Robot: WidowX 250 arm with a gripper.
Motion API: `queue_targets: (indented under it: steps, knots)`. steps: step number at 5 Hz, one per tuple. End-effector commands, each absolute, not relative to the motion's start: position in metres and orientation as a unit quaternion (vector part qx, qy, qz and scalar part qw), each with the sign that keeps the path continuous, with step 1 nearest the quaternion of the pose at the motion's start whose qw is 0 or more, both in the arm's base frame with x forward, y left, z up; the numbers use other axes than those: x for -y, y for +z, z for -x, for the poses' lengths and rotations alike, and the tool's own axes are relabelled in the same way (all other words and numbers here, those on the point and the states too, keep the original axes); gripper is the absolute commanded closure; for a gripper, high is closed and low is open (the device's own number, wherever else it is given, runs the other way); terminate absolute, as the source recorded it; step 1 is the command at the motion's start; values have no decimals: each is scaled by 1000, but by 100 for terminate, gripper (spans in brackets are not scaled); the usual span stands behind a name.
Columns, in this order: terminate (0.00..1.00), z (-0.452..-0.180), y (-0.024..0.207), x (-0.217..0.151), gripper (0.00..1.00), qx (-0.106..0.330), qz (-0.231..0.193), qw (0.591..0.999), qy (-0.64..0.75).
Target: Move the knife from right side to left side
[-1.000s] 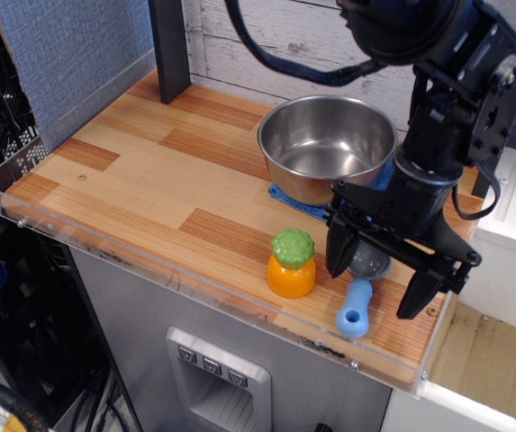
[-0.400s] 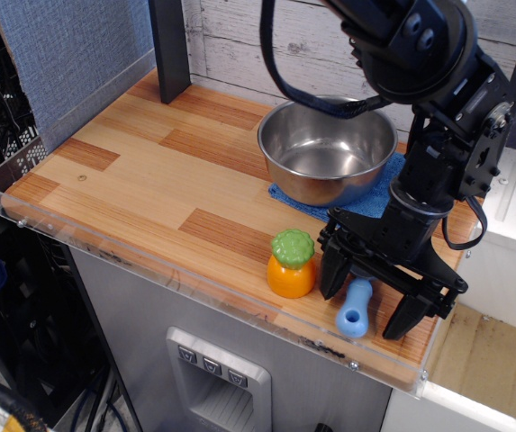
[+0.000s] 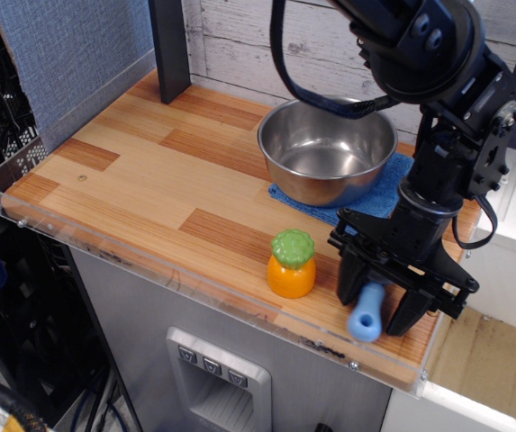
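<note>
1. Nearest, a grey metal cabinet front [image 3: 239,351] sits below the counter with a small panel of three grey push buttons [image 3: 214,364]; any marks on the buttons are too small to read.
2. Above it runs the clear acrylic lip [image 3: 149,266] along the near edge of the striped light-and-dark wooden tabletop [image 3: 149,171].
3. At the near right corner, the black two-fingered gripper [image 3: 385,305] stands over the wood with its jaws drawn in on either side of the knife [image 3: 366,312], a small toy with a chunky light-blue plastic handle and a hole at its end. The fingers do not yet look closed against the handle; the grey head is hidden behind the gripper.
4. Just left of the gripper, apart from it, stands the orange rounded toy with a bumpy green top [image 3: 292,264].
5. Farther back, the shiny steel bowl [image 3: 327,144] rests on a blue cloth [image 3: 379,193], right of centre.
6. At the far left, a dark upright post [image 3: 169,45] rises from the table; a grey fabric panel [image 3: 68,54] lines the left side and whitewashed planks [image 3: 239,45] form the back wall.
7. Compared with a second ago, the jaws were spread wide around the knife and its grey head showed; now they have narrowed around the handle, and the handle's end has shifted slightly nearer and to the right. The orange toy and bowl have not moved.
8. No brand or readable writing shows.
</note>
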State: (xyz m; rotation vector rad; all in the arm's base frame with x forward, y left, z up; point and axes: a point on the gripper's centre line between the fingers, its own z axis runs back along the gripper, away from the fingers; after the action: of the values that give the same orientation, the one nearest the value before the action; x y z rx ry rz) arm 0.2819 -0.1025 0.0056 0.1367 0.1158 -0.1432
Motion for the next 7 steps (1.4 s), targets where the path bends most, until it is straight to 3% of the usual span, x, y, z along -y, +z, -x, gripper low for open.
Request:
queue_targets:
  steps: [1, 2, 3, 4, 5, 6, 7]
  knots:
    - [0, -283, 12, 96, 100, -45, -64, 994, -71]
    - [0, -285, 31, 91, 100, -20, -58, 996, -72]
    - [0, -293, 66, 89, 100, 27, -37, 996, -75]
    - [0, -302, 102, 74, 100, 74, 38, 993, -84]
    - [0, -307, 117, 36, 100, 89, 53, 993, -55]
    - [0, -313, 114, -11, 100, 86, 42, 995, -30]
    - [0, -323, 113, -52, 100, 87, 0, 996, -34]
